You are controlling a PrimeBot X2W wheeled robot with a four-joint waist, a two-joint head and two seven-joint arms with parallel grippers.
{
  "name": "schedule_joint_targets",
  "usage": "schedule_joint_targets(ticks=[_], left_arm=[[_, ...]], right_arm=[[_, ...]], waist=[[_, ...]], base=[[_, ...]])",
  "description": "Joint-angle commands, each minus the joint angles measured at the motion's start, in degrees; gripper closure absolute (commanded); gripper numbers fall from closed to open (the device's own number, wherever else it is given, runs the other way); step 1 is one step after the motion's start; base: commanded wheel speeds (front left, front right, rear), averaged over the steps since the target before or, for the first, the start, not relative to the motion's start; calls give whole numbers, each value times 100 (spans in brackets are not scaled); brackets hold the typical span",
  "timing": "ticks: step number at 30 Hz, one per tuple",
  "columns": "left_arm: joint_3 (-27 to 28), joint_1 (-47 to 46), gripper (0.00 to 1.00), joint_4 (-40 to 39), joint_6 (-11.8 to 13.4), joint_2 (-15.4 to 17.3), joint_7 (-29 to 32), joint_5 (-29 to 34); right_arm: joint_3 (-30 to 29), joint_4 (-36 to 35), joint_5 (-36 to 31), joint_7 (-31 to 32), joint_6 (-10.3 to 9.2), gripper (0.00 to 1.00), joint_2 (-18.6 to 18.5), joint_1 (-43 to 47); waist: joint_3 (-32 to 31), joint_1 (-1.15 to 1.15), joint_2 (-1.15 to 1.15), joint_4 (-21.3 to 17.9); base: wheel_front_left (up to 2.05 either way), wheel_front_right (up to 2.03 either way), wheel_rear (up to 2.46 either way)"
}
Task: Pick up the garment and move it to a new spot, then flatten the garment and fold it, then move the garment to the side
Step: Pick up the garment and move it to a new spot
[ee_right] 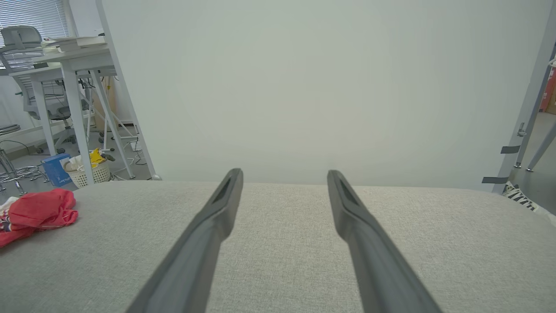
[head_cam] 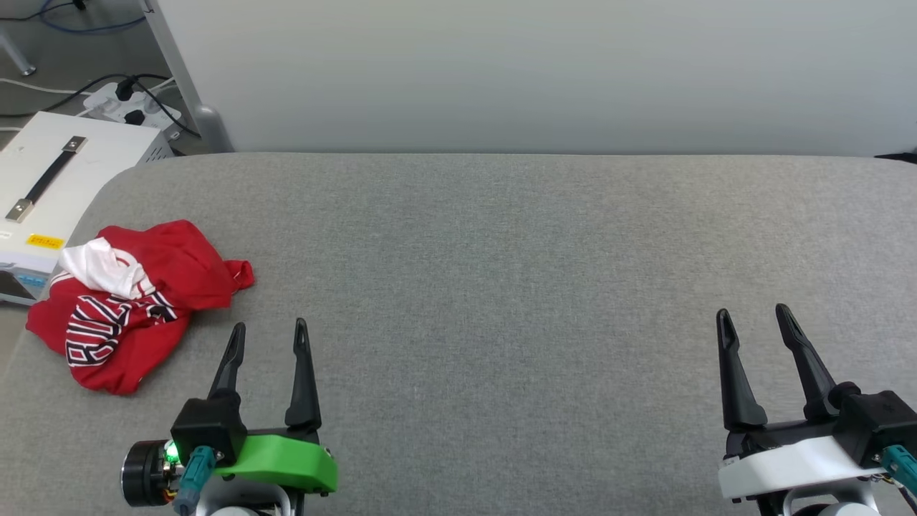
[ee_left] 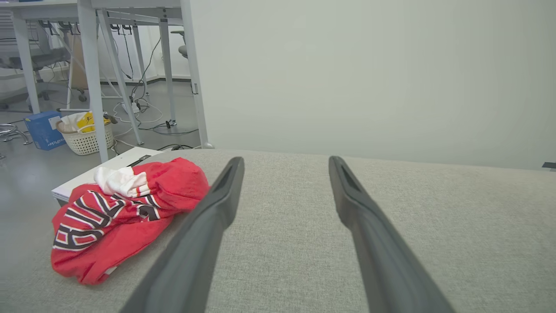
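Red shirt point(head_cam: 136, 301) bunched at the left end of the grey woven-fabric table point(head_cam: 501, 287), nothing gripped.
Fingers of the left gripper point(head_cam: 269, 325) are spread wide and empty, near the shirt but not touching; right gripper point(head_cam: 753, 311) same, well apart from it. White sleeve on top; black white-edged letters are creased and unreadable. Floor: white lattice basket point(ee_left: 87, 141) holds yellow and white items. White box point(head_cam: 64, 179) has a black strap handle and a yellow label, too small to read.
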Motion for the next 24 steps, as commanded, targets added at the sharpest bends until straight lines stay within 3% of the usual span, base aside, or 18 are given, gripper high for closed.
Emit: schedule_joint_targets(ticks=[1, 11, 24], left_arm=[[-2, 40, 0, 36, 47, -29, -67, -70], [74, -15, 0, 108, 137, -29, -103, -111], [274, -62, 0, 111, 194, -29, -103, -205]], right_arm=[[16, -28, 15, -74, -5, 0, -9, 96], [87, -3, -46, -110, -5, 0, -9, 76], [193, 0, -130, -110, -5, 0, -9, 21]], waist=[[22, 0, 0, 74], [132, 0, 0, 618], [279, 0, 0, 1596]], base=[[0, 0, 0], [0, 0, 0], [0, 0, 0]])
